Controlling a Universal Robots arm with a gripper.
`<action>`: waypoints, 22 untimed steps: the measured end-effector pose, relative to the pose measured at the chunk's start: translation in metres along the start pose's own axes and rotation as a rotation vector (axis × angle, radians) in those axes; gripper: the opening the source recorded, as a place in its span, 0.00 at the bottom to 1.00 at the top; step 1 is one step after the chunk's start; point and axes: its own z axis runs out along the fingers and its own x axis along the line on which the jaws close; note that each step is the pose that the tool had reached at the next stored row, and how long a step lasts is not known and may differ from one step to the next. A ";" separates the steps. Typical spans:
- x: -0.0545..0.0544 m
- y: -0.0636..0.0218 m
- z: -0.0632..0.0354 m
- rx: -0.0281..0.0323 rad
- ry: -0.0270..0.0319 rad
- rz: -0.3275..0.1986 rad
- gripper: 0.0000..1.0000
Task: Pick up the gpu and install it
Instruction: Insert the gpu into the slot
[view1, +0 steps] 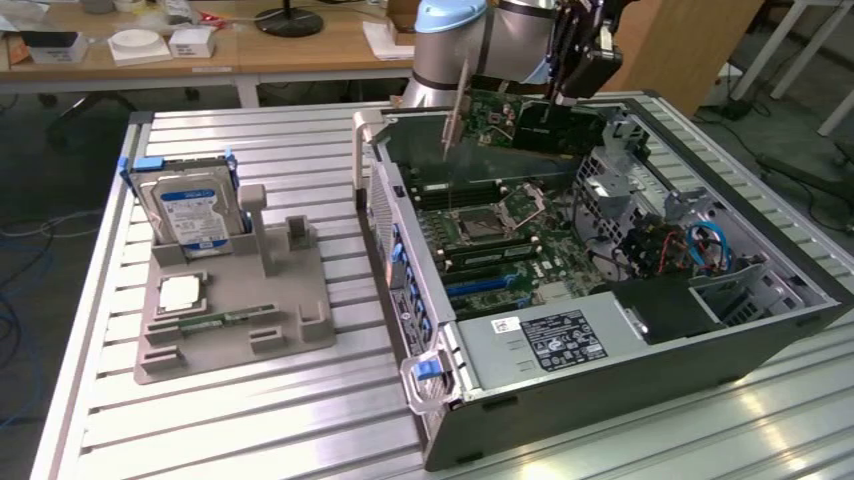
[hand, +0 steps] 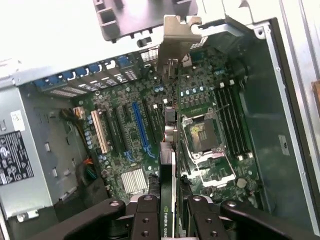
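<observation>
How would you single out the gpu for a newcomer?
Look at the open computer case on the slatted table. Over its motherboard hangs the gpu, clamped by the gripper: the only thin card with a grey metal end bracket.

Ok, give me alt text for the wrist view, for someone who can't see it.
The gpu, held edge-on between the jaws, hangs over the motherboard inside the open computer case, its grey metal bracket at the far end. A blue expansion slot lies on one side of the card, the CPU socket on the other.
</observation>
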 end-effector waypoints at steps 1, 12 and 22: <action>0.000 0.0000 0.0000 0.0003 0.0006 -0.018 0.26; 0.000 -0.0001 0.0021 0.0238 0.0006 -0.169 0.26; 0.000 -0.0003 0.0090 0.0488 -0.0037 -0.191 0.26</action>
